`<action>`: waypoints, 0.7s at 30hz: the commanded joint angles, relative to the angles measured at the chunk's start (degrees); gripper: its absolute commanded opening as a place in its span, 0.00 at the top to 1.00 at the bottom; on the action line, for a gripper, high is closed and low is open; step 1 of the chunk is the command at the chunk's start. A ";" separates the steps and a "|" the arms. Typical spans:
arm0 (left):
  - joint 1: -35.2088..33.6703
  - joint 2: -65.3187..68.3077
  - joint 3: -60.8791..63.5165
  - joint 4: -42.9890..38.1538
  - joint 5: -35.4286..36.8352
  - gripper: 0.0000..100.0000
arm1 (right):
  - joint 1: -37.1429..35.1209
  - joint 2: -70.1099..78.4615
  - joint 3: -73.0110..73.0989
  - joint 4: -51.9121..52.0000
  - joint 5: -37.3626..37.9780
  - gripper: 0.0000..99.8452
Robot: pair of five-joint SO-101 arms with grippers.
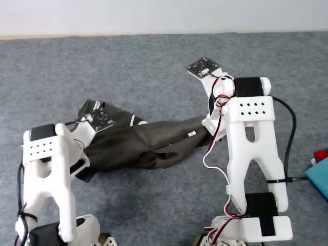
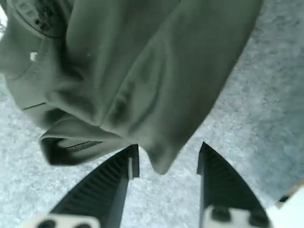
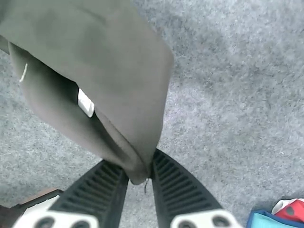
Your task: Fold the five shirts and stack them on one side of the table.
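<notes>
Dark olive shirt lies bunched in a long ridge across the middle of the grey table, strung between the two arms. The right gripper has its jaws pressed together on a thin folded edge at the shirt's right end, a firm pinch with cloth bulging out above the pads. The left gripper is part open, and a drooping corner of fabric hangs just above the gap, touching neither finger as far as I can tell.

Room to move: a broad band of bare grey surface runs beyond the shirt to the far edge, and there is more open surface on the near side between the two arm bases. At the table's right edge sits a blue thing with a red bit, cut off by the frame and well apart from the shirt.

Labels: a small white tag is sewn near the pinched edge, and a round print sits inside the collar — both too blurred to read. The shirt's left end runs under the left arm, hidden from above.
</notes>
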 commanded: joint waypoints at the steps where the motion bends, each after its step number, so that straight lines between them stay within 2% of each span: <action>1: -0.44 -0.35 1.71 -4.66 -0.70 0.79 | 0.57 -2.77 -0.35 -1.10 0.79 0.99; 4: -0.53 -0.35 3.56 -8.26 -0.53 0.80 | 0.57 -2.77 -0.35 -1.10 0.79 0.99; 11: 0.70 -0.88 3.03 -8.44 -0.53 0.94 | 0.57 -2.77 -0.35 -1.01 0.62 0.99; 17: 0.70 -0.35 3.03 -8.44 -0.53 0.95 | 0.57 -3.12 -0.35 -0.48 0.44 0.99; 21: 0.70 -0.88 2.07 -7.38 -0.44 1.00 | 0.57 -3.30 -0.53 -0.40 0.53 0.99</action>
